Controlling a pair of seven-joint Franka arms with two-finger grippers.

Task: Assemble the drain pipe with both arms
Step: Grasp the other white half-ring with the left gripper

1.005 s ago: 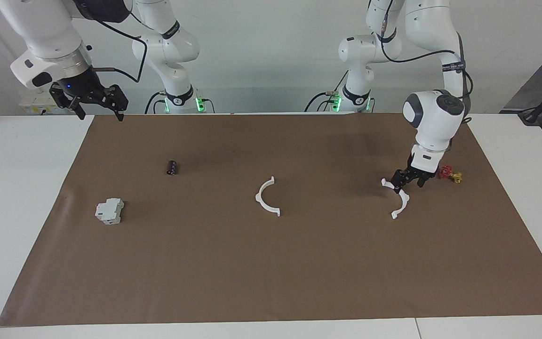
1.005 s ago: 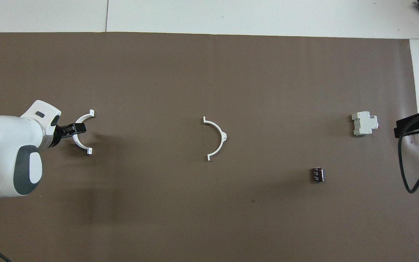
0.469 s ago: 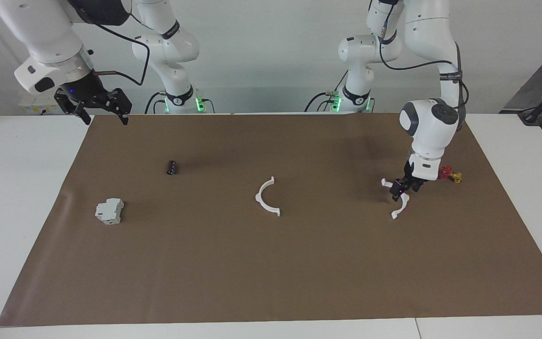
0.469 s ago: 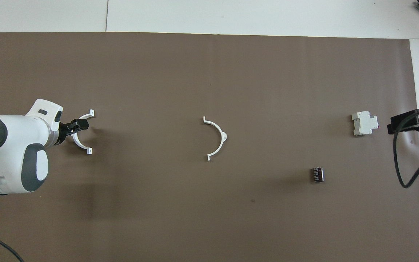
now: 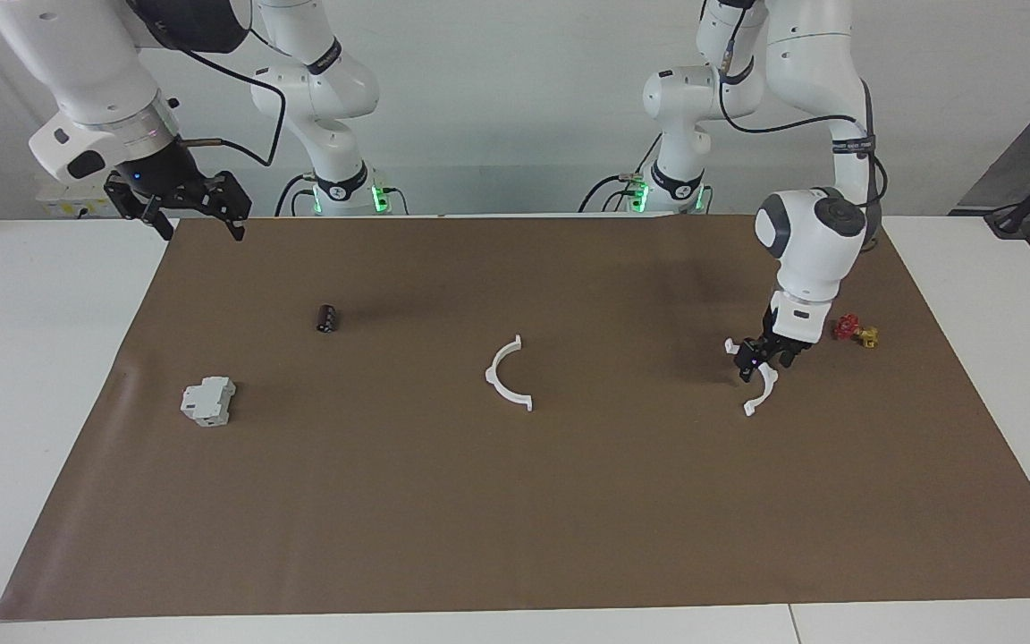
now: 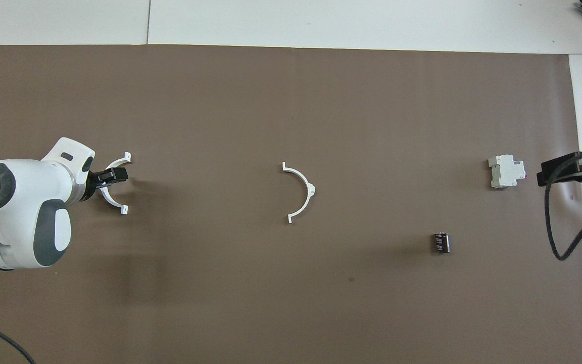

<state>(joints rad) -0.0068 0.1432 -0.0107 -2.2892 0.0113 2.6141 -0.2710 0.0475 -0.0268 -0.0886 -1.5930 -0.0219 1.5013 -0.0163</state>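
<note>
Down at the left arm's end of the surface [image 5: 59,376], the left tool [image 5: 758,358] is set low on one arc [image 5: 764,386], spread wide about it. Another arc [image 5: 506,380] lies mid-mat. Wide too, the right tool [image 5: 198,217] is held raised.
</note>
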